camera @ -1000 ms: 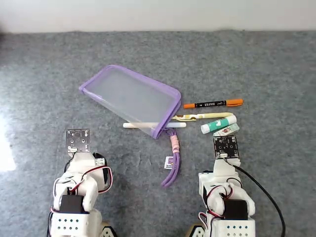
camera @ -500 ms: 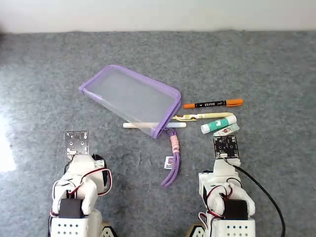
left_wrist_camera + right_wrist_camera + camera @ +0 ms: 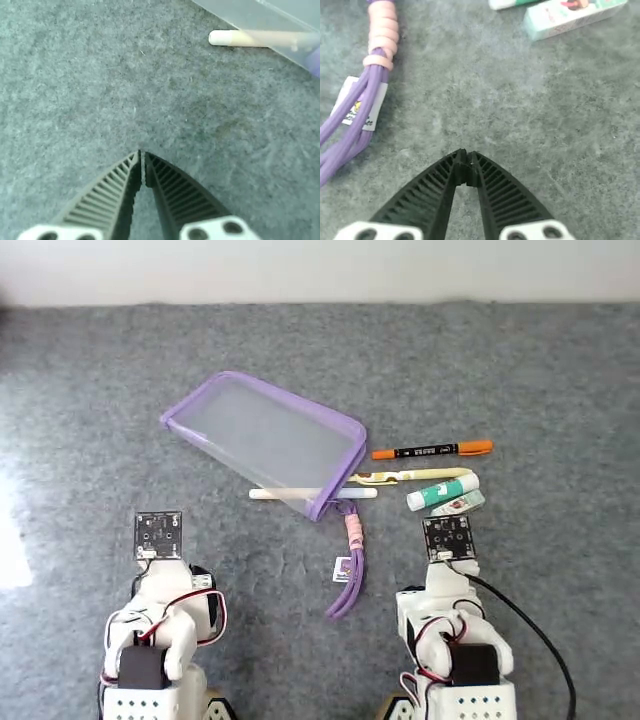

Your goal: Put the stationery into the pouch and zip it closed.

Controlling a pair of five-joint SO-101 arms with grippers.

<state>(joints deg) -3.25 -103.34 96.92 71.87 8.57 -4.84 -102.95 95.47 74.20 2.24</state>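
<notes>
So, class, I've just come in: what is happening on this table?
Nothing is being handled at this moment. Both arms sit at the near edge, the left gripper and right gripper shut and holding nothing above the grey mat. The purple pouch lies ahead, its corner overlapping a white pen. The orange marker, yellow pen, glue stick and small box lie outside it, ahead of the right gripper.

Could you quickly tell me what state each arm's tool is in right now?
Left tool: closed, holding nothing.
Right tool: closed, holding nothing.
</notes>
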